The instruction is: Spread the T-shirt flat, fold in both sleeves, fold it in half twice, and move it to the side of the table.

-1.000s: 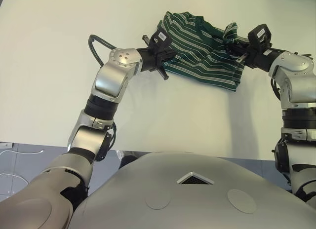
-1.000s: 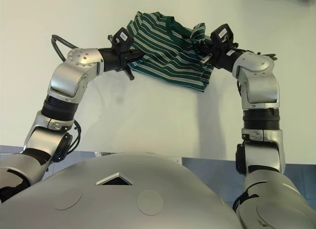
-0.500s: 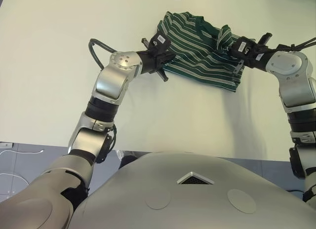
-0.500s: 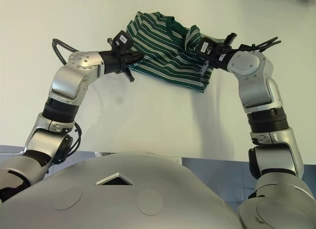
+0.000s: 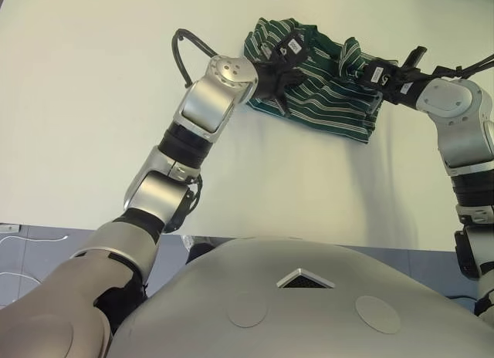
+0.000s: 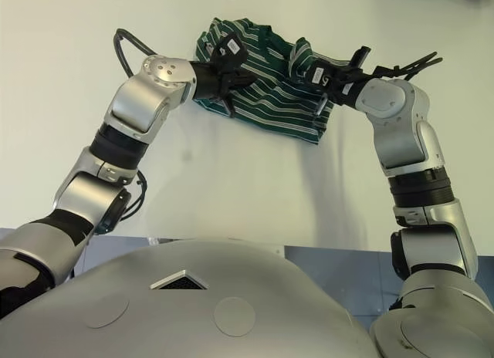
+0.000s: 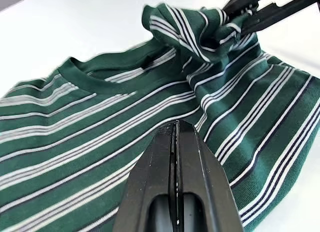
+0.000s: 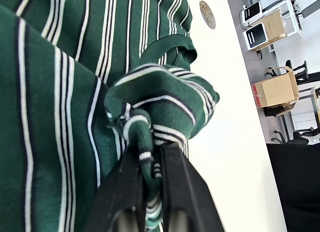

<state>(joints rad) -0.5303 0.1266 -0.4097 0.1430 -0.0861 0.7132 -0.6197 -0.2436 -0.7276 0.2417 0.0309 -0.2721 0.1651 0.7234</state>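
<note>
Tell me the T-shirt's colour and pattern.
The T-shirt is dark green with groups of thin white and dark stripes. It shows best in the left wrist view.

Lab or office workroom

A broad white table (image 5: 77, 103) stands on grey flooring (image 5: 31, 258). Cardboard boxes (image 8: 274, 89) and dark office chairs (image 8: 298, 68) stand beyond its edge, and a loose white cable (image 5: 42, 237) lies at the left eye view's lower left.
</note>
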